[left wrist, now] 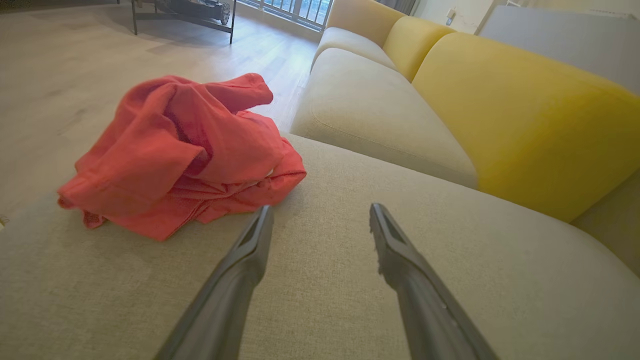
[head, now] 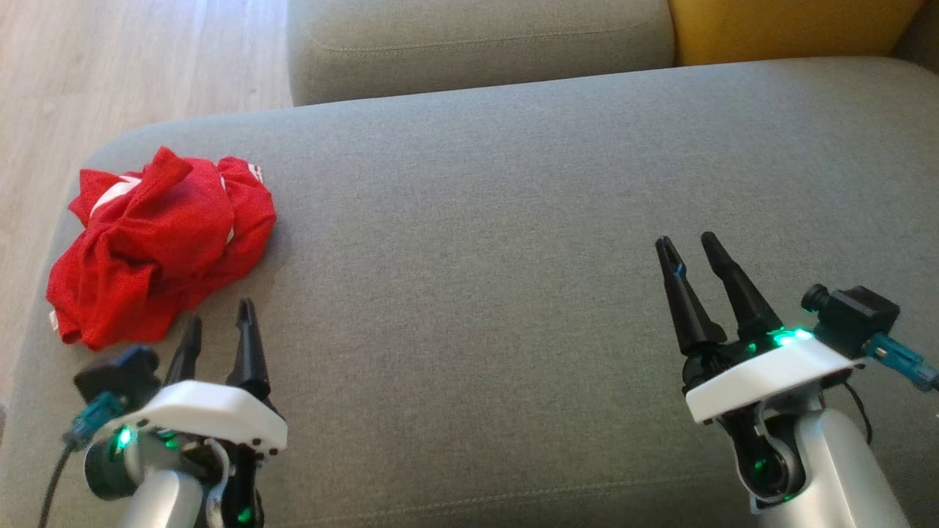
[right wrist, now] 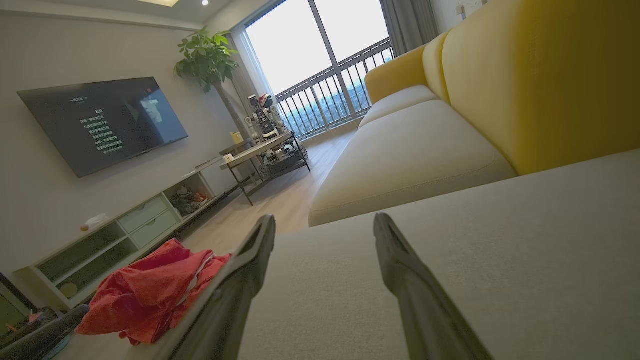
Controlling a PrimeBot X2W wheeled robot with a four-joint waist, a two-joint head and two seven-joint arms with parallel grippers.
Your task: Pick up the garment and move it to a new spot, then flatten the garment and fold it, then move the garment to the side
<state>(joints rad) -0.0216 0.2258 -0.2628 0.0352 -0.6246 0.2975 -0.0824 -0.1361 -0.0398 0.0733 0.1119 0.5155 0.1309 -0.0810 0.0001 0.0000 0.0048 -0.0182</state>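
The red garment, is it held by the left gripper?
No, the red garment lies on the cushion, apart from the open left gripper.

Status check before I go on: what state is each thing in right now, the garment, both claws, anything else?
garment: crumpled in a heap at the left end of the grey cushion, unfolded, not held.
left claw: open, empty, close to the garment.
right claw: open, empty, over bare cushion far from the garment.
television: on, text on screen.
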